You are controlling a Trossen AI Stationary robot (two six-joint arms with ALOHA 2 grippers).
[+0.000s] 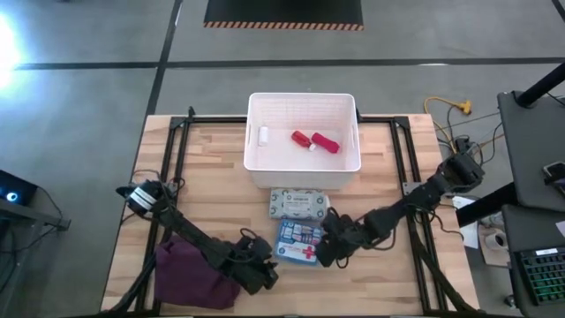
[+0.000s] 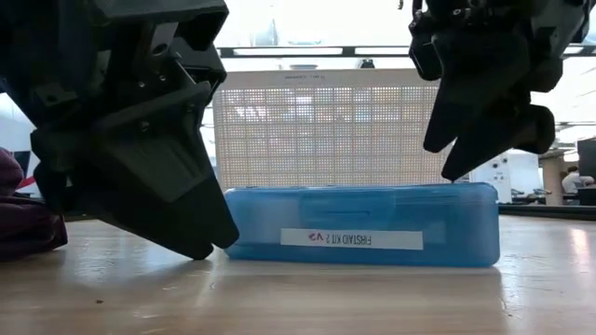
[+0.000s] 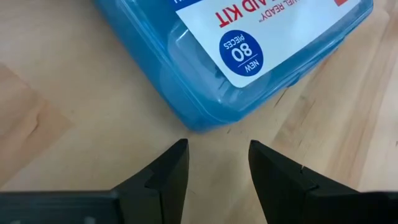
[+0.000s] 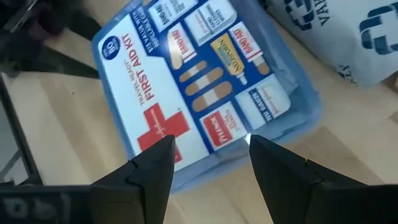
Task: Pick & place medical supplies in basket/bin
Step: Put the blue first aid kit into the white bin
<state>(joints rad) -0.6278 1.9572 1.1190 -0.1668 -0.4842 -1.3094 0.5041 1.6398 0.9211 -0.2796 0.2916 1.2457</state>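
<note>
The blue first-aid box [image 1: 298, 241] lies flat on the table in front of the grey-green packet [image 1: 298, 204]. My left gripper [image 3: 216, 149] is open and low at the table. Its fingers point at the box's near-left corner [image 3: 199, 118] with a gap before it. My right gripper [image 4: 211, 146] is open and hovers just above the box's right end [image 2: 466, 200]. The white basket [image 1: 302, 168] holds a small red bottle [image 1: 303, 139], a pink-red tube [image 1: 327, 143] and a small white bottle [image 1: 262, 135]. No pink roll shows.
A folded maroon cloth [image 1: 190, 274] lies at the near left beside my left arm. The black frame rails [image 1: 177, 150] run along the table's sides. Bare wood lies to the basket's left and right.
</note>
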